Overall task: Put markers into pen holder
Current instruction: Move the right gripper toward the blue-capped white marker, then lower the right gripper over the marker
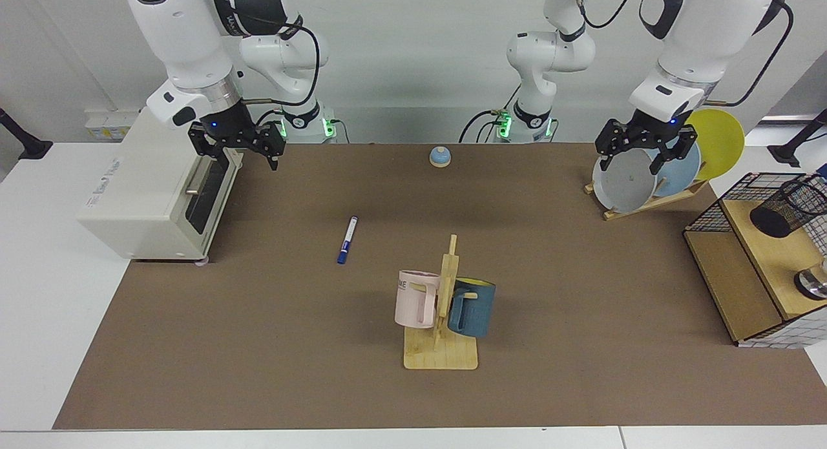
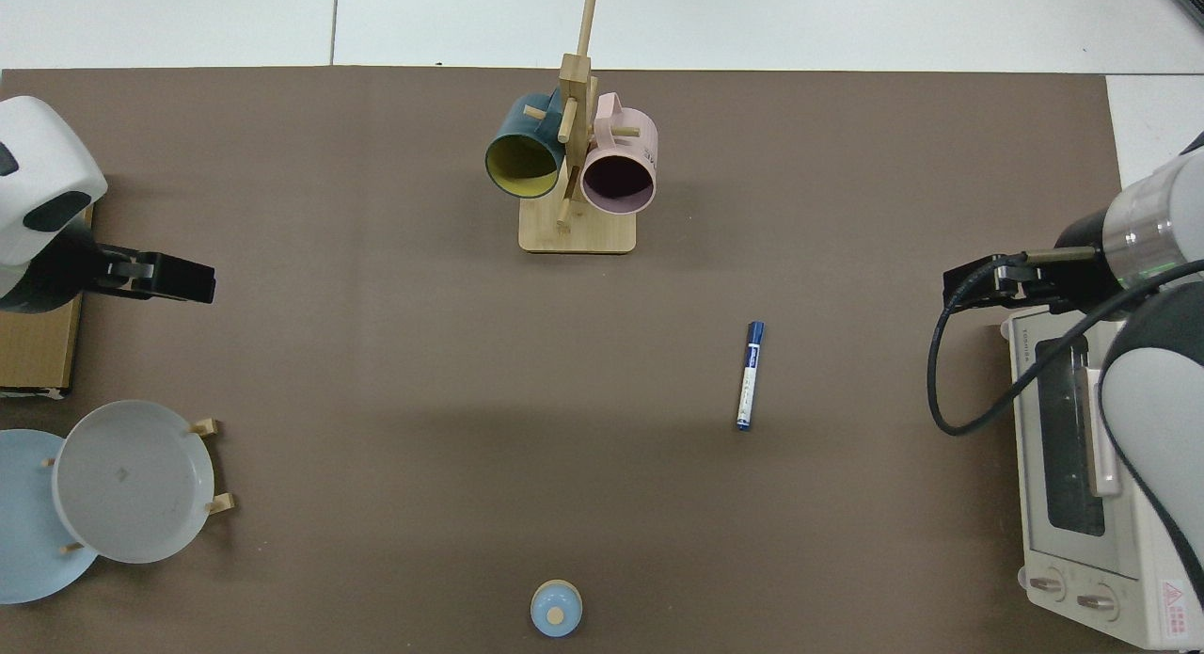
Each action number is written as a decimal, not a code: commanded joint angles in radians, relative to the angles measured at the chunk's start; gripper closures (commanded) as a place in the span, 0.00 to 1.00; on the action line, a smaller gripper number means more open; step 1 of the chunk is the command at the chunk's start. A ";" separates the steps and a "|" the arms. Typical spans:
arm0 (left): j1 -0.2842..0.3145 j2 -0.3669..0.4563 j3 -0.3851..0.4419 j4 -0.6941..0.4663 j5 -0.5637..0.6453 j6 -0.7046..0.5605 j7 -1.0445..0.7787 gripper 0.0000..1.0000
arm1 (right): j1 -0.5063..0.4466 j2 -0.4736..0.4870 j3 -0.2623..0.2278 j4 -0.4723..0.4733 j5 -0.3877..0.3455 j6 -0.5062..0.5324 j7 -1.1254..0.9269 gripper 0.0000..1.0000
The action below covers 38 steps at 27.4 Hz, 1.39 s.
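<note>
The marker, white with a dark blue cap, lies flat on the brown mat left of centre in the facing view; the top view shows the marker alone on the mat. The pen holder, a black mesh cup, sits in the wire basket at the far right and looks tilted toward the camera. My right gripper hangs open above the toaster oven's front, well behind and to the left of the marker. Above the plate rack my left gripper is open and holds nothing.
A white toaster oven stands at the left edge. A wooden mug tree with a pink and a blue mug is front centre. Plates lean in a rack at back right. A small blue knob sits at the back. The wire basket holds wooden boards.
</note>
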 commanded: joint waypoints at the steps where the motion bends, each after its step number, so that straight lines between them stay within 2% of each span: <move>1: -0.003 -0.014 0.005 -0.005 0.000 -0.022 0.004 0.00 | -0.015 -0.018 0.008 -0.026 0.019 0.028 -0.029 0.00; 11: 0.002 -0.017 0.005 -0.005 0.000 -0.025 0.004 0.00 | 0.011 -0.023 0.022 -0.020 0.027 0.031 -0.026 0.00; 16: 0.002 -0.017 0.005 -0.005 0.000 -0.025 0.004 0.00 | 0.043 -0.017 0.022 -0.031 0.061 0.117 -0.014 0.00; 24: 0.003 -0.027 0.010 -0.017 0.000 -0.025 0.007 0.00 | 0.061 0.031 0.022 -0.051 0.062 0.155 0.103 0.00; 28: 0.003 -0.033 0.010 -0.026 0.000 -0.024 0.009 0.00 | 0.072 0.043 0.022 -0.107 0.061 0.186 0.140 0.00; 34: 0.003 -0.039 0.010 -0.035 0.000 -0.024 0.011 0.00 | 0.074 0.051 0.022 -0.233 0.061 0.310 0.163 0.00; 38: 0.003 -0.039 0.012 -0.035 0.000 -0.024 0.014 0.00 | 0.075 0.069 0.022 -0.284 0.061 0.385 0.172 0.00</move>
